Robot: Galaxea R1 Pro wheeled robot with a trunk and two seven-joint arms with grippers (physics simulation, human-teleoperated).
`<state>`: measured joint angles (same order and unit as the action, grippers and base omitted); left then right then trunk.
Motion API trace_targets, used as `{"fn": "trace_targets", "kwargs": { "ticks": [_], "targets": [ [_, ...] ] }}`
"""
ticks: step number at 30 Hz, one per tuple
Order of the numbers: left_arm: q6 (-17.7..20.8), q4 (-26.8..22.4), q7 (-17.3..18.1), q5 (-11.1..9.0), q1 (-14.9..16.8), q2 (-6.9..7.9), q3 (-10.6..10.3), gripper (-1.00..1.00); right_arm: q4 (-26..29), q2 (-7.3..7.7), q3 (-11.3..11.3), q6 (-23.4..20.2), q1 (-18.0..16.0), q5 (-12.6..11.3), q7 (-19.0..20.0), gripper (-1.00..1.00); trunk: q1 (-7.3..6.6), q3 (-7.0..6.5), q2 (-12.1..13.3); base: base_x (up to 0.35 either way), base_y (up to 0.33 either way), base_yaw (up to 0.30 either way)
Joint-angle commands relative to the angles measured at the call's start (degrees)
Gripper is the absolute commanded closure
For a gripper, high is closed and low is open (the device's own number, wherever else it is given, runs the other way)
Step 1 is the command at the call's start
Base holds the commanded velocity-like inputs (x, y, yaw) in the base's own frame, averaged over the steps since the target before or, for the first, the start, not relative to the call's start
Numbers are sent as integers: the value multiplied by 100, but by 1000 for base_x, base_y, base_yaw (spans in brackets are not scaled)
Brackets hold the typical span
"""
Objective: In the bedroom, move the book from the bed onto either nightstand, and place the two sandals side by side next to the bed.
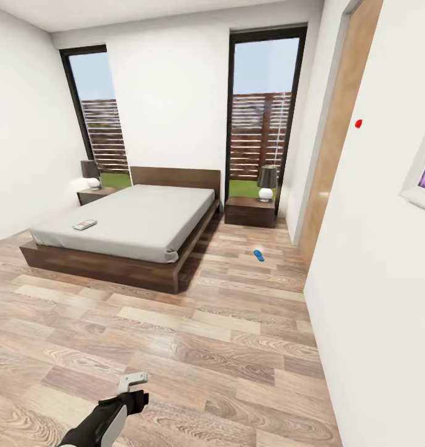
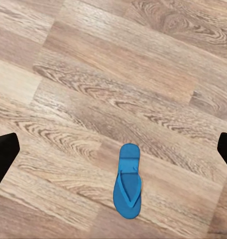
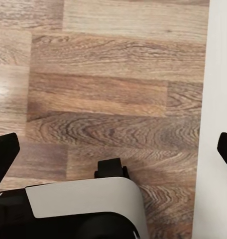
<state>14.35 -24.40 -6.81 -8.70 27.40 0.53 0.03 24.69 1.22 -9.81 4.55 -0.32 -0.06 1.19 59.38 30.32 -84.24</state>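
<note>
Bedroom floor (image 1: 225, 347): wide bare planks between robot and bed (image 1: 128, 226); white wall (image 1: 374, 279) close along right. Two nightstands (image 1: 250, 211) (image 1: 95, 195) flank headboard, lamp on each. One book (image 1: 85, 225) lies near mattress's left edge. One sandal (image 1: 258, 254) on open floor right of bed; another sandal (image 2: 128, 181) lies flat under left gripper (image 2: 113, 152), jaws wide apart. Right gripper (image 3: 113, 152) jaws also apart, beside wall.

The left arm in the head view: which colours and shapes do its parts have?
The left arm has a glossy black segment with a white shell panel along its underside. Its end effector is a pale grey, angular bracket-like piece on a black wrist. In the left wrist view, the black fingertips appear as dark wedges at both edges. No cables or markings are visible.
</note>
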Motion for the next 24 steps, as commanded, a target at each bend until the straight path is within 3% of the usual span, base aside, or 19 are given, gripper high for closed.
{"fn": "trace_targets", "kwargs": {
  "ticks": [1,8,17,24],
  "targets": [
    [35,-13,-16,-59,1,0,-3,-100,0,-9,-19,19,-3,8,6,-100,22,24,-44,0,0,0],
    [42,-6,-6,-58,0,-15,-10,-100,207,-27,-6,19,-13,56,-30,-100,176,150,-325,0,0,0],
    [47,-4,-35,-68,-5,-28,-11,-100,1772,-56,-4,-37,-95,-3,-35,-100,374,311,-686,0,0,0],
    [57,-4,-27,-72,-34,-42,-12,-100,2065,-129,-3,12,-633,-103,-32,-100,527,437,-967,0,0,0]
  ]
}}
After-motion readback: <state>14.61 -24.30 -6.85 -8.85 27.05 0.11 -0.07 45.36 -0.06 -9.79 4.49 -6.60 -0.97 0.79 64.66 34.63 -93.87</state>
